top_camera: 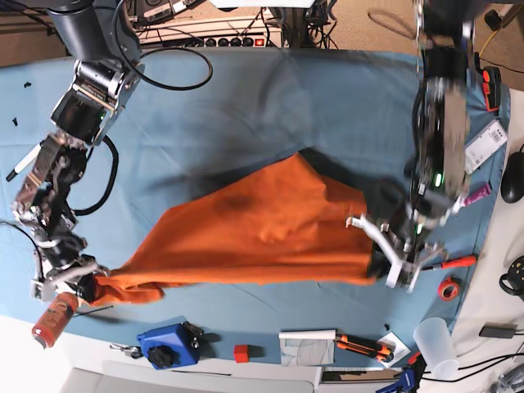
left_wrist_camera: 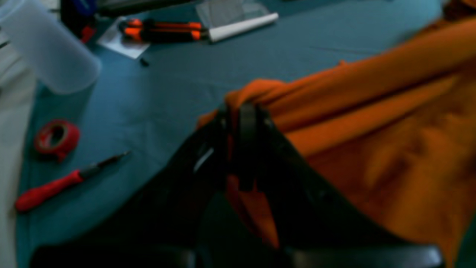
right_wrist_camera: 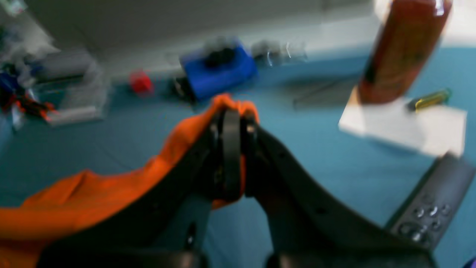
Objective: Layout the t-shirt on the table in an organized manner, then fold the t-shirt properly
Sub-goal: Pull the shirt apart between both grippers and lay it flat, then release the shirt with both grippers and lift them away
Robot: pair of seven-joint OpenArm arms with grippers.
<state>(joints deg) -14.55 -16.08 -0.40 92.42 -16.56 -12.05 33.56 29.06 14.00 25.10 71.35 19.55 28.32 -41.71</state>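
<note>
The layout step was in hand: the left tool (left_wrist_camera: 241,111) and right tool (right_wrist_camera: 232,119) each stood clamped on an edge of the t-shirt (top_camera: 262,229), holding it stretched between them over the table (top_camera: 270,98). The next move likely called for lowering it flat without slack. The orange cloth sagged and creased at mid-span, its near edge taut.
</note>
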